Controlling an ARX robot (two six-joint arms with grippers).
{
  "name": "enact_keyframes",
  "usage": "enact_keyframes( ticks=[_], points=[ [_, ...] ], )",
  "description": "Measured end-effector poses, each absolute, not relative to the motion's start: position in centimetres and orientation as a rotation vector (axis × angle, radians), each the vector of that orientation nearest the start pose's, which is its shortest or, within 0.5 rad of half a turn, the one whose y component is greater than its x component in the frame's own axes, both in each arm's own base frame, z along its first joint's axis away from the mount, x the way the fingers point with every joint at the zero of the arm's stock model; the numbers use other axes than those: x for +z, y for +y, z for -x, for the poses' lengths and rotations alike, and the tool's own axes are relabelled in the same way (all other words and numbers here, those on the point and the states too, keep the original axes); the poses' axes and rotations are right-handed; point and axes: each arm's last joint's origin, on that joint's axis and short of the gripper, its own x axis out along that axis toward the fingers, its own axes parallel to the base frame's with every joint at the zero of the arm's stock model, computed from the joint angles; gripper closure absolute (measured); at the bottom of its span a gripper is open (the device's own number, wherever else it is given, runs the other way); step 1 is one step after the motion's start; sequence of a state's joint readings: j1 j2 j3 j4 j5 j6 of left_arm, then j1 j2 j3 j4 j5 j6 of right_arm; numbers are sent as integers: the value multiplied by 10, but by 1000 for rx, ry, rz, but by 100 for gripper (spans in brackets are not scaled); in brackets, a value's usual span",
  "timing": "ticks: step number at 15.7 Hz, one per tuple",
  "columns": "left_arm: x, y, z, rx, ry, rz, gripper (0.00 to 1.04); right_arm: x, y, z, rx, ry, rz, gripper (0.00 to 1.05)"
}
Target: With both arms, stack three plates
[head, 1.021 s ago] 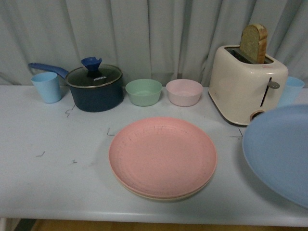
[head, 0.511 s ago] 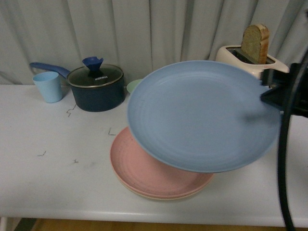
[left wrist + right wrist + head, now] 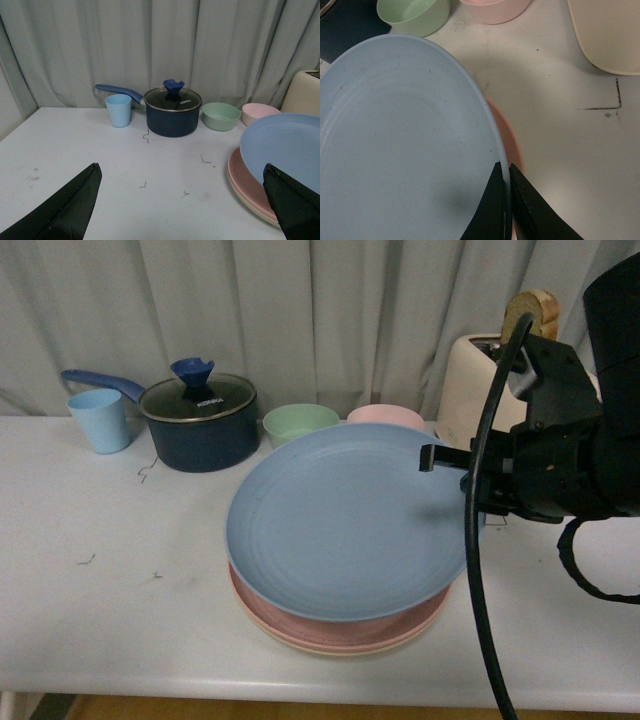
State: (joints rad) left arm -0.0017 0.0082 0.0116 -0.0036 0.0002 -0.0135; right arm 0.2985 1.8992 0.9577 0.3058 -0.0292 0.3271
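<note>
1. Blue plate (image 3: 345, 520): round, so it has no long axis. It is face up and tilted, with the rim toward the worktop's (image 3: 100, 620) right edge raised. The front-left rim is low over the pink plate (image 3: 300, 623); I cannot tell whether they touch.
2. Pink plate: lies flat on the beige plate (image 3: 340, 649), near the front edge and about midway along it. The front view shows the beige only as a thin sliver.
3. My right tool (image 3: 506, 200): clamped on the blue plate's right-hand rim. Only the right wrist view shows the rim pinched between the two fingers (image 3: 492, 210); the front view shows mostly the arm's bulk.
4. My left tool (image 3: 181, 170): spread wide with nothing between its fingers, held back short of the worktop's front edge. It shows only in the left wrist view.
5. Back edge, from the left: cup (image 3: 98, 420), lidded pan (image 3: 197, 425), green bowl (image 3: 300, 425), pink bowl (image 3: 385, 416), toaster (image 3: 465, 380).
</note>
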Motion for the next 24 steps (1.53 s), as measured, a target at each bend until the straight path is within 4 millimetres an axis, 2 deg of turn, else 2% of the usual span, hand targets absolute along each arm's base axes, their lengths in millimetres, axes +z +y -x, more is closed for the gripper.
enact_keyframes(
  ticks=[5, 8, 9, 10, 11, 13, 14, 15, 16, 17, 18, 19, 20, 21, 24],
  points=[
    [166, 0, -98, -2, 0, 14, 7, 122, 125, -366, 203, 696, -226, 102],
    [166, 0, -98, -2, 0, 14, 7, 105, 126, -371, 137, 730, -202, 102],
    [166, 0, -98, -2, 0, 14, 7, 105, 127, -371, 146, 726, -210, 85],
    [166, 0, -98, -2, 0, 14, 7, 111, 122, -364, 150, 702, -232, 63],
    [166, 0, -98, -2, 0, 14, 7, 122, 118, -356, 175, 685, -270, 52],
    [166, 0, -98, -2, 1, 14, 7, 163, 114, -339, 276, 559, -379, 29],
    [167, 0, -98, -2, 0, 14, 7, 172, 113, -340, 219, 284, -330, 35],
    [167, 0, -98, -2, 0, 14, 7, 161, 100, -323, 91, 148, -222, 48],
    [166, 0, -98, 1, 1, 14, 7, 144, 80, -298, 23, 129, -101, 61],
    [166, 0, -98, 1, 1, 14, 7, 147, 65, -284, -5, 77, -59, 72],
    [167, 0, -98, 0, 0, 14, 7, 166, 53, -271, -19, -13, -50, 85],
    [166, 0, -98, 0, 1, 14, 7, 174, 46, -256, -9, -47, -38, 97],
    [167, 0, -98, 0, 0, 14, 7, 166, 40, -242, 1, -9, -19, 103],
    [167, 0, -98, 0, 0, 14, 7, 157, 35, -231, 4, 37, -6, 103],
    [167, 0, -98, 0, 0, 14, 7, 166, 20, -202, -10, -6, -8, 103]
  ],
)
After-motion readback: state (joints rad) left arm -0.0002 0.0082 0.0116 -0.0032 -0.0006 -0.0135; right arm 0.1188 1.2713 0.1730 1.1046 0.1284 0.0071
